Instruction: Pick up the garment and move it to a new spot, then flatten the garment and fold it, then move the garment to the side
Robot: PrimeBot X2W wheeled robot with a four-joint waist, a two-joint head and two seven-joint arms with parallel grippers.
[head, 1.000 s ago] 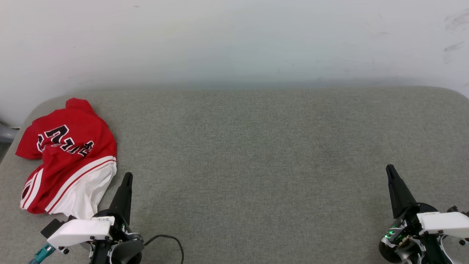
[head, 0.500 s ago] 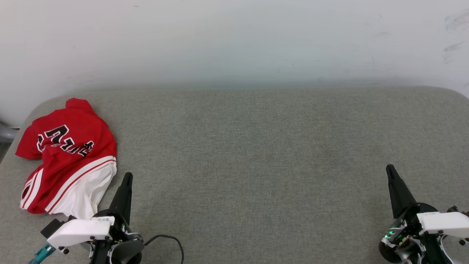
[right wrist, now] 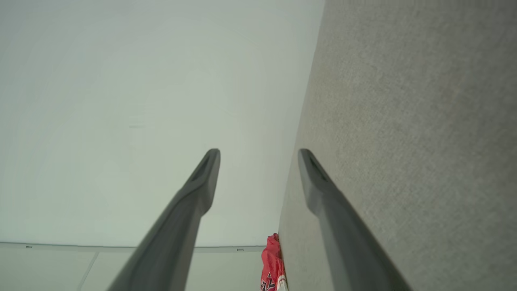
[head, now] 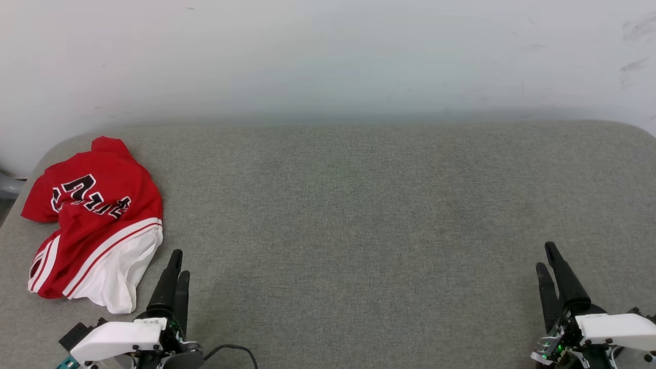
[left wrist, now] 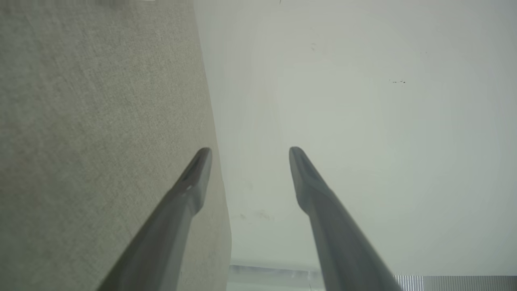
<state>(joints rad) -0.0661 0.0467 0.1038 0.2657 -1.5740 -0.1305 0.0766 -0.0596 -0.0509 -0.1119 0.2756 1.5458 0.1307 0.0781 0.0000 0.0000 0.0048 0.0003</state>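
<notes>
Soft cloth garment (head: 102, 228); matt woven tabletop (head: 359, 205)

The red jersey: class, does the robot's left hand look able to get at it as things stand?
Probably yes. The red jersey lies crumpled on the grey surface, just ahead and to the left of the left hand. That hand is open and empty, and nothing stands between them.

The garment (head: 97, 205) at the worktop's left edge is bright red, with black lettering outlined in white, a plain white panel at its near end, and red-and-white stripes where the two meet. The worktop (head: 359, 215) is a muted grey-green with a fine woven fleck. The wall (head: 328, 56) is off-white with faint dark scuffs at its upper right. The left gripper (head: 180, 262) and right gripper (head: 544, 255) have black fingers below white casings (head: 115, 335). A green light (head: 558, 347) glows at the right one's base.
</notes>
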